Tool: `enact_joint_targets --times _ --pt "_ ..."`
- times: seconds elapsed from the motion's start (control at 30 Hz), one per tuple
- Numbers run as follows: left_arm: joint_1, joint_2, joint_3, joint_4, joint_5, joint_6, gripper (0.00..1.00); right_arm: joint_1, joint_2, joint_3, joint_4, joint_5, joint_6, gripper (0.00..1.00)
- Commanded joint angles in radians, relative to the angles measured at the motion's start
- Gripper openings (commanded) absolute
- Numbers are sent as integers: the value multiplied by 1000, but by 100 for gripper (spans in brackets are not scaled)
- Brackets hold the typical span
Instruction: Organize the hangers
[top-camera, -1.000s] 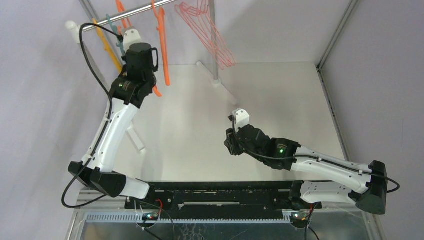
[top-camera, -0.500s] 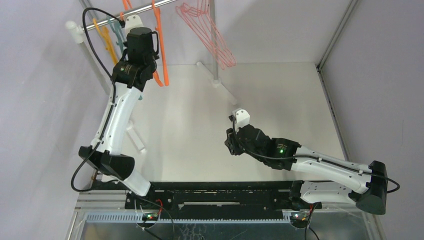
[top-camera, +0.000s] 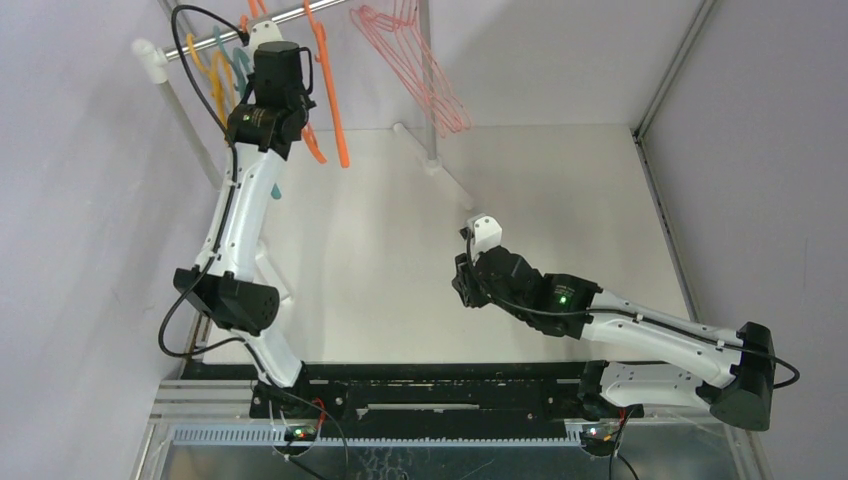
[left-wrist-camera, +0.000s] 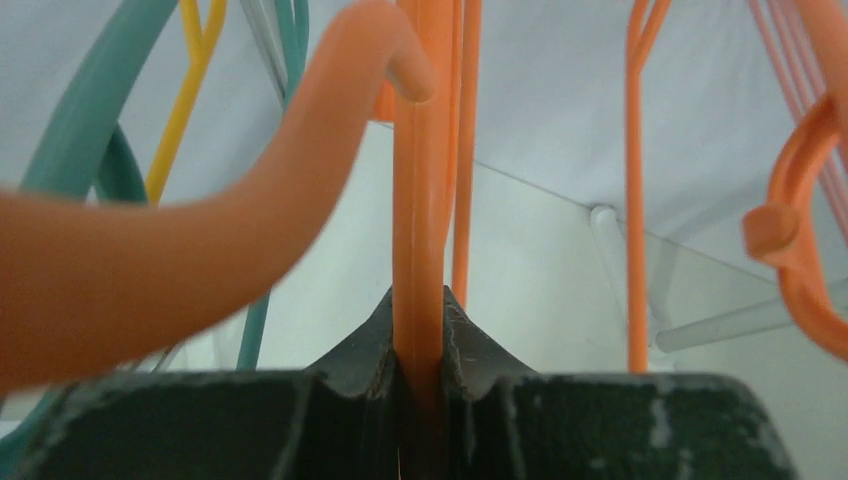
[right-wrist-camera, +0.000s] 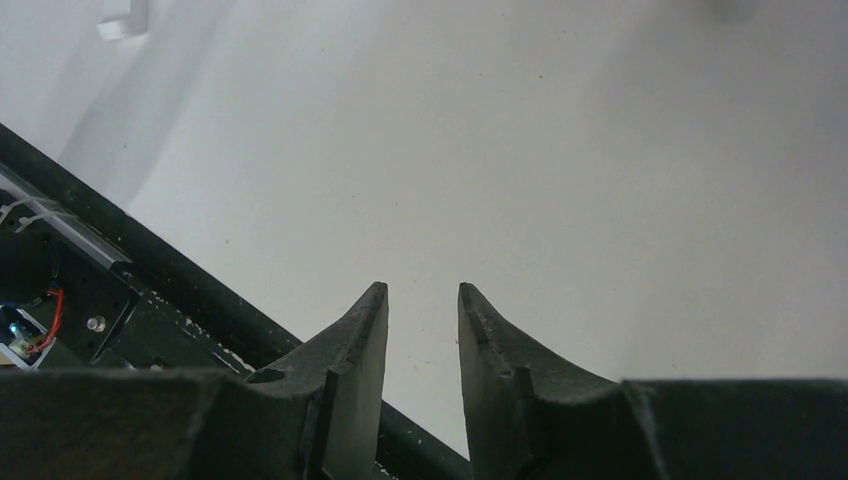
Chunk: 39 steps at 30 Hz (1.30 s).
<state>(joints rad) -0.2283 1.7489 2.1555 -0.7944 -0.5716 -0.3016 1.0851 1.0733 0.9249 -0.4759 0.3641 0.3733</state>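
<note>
Orange hanger (left-wrist-camera: 420, 200) is clamped in our left gripper (left-wrist-camera: 420, 345) up by the rail (top-camera: 300, 14), so we judge we are hanging it and must next seat its hook there, while our right gripper (right-wrist-camera: 422, 300) hovers parted over the table (top-camera: 560, 190).

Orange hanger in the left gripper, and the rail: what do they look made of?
Orange hanger: probably moulded plastic, smooth, slightly glossy, with a rounded hook tip. Rail: looks like a bare metal tube, silvery with a bright highlight.

Even, bright light; soft shadows (nearest orange hanger (left-wrist-camera: 150, 270) blurred).
</note>
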Motion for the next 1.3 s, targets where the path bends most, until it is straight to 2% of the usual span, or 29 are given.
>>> enact_joint_targets --times 0.0,0.1,0.2,0.3,0.33,0.4,0.53,0.63,0.9,1.27 --pt "16 -1 -90 31 54 -44 0 -8 12 48 15 1 15 39" --pt "16 -34 -172 77 62 -56 4 -8 19 48 5 0 19 39" --pt "16 -94 -270 157 74 -57 24 -6 22 48 -7 17 21 48" --pt "15 -175 -371 248 81 -47 54 -1 14 35 0 35 22 78" --pt "16 -198 -395 269 83 -40 59 1 10 31 5 35 21 88" --pt "15 -236 -419 286 78 -28 69 2 -2 22 16 40 20 97" --pt "15 -294 -435 288 80 -14 83 3 -18 11 34 41 11 100" --pt "15 -341 -459 289 89 -19 99 3 -17 6 36 41 6 100" --pt "-25 -482 -564 294 108 -21 100 15 -41 -23 67 50 -10 100" --pt "-156 -632 -680 267 33 -5 99 24 -172 -135 127 50 -5 100"
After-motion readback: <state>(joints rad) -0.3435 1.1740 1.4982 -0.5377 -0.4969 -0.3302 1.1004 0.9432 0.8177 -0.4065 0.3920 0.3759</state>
